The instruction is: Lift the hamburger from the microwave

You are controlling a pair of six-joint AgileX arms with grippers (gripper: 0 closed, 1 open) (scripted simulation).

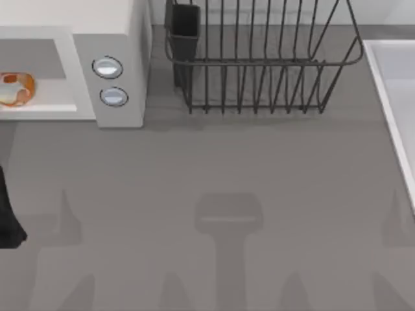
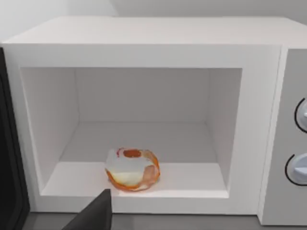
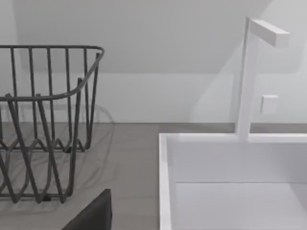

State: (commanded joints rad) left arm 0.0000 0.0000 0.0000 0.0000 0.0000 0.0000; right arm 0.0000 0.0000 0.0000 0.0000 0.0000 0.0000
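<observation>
The white microwave [image 1: 117, 26] stands at the table's back left with its cavity open. Inside, the hamburger [image 1: 14, 89], a small orange-tan bun with cream and red patches, lies near the front lip of the cavity floor. In the left wrist view the microwave [image 2: 144, 38] faces me, and the hamburger [image 2: 132, 168] sits just beyond a dark part of my left gripper [image 2: 93, 215], apart from it. My left arm [image 1: 8, 214] shows at the table's left edge, in front of the microwave. A dark part of my right gripper [image 3: 93, 213] hovers over the table near the sink.
The microwave's dark door [image 2: 7, 143] stands open beside the cavity, two knobs [image 1: 109, 67] on its side panel. A black wire dish rack [image 1: 259, 65] with a black cup [image 1: 185, 29] sits at the back middle. A white sink [image 1: 395, 97] with a faucet [image 3: 249, 76] fills the right.
</observation>
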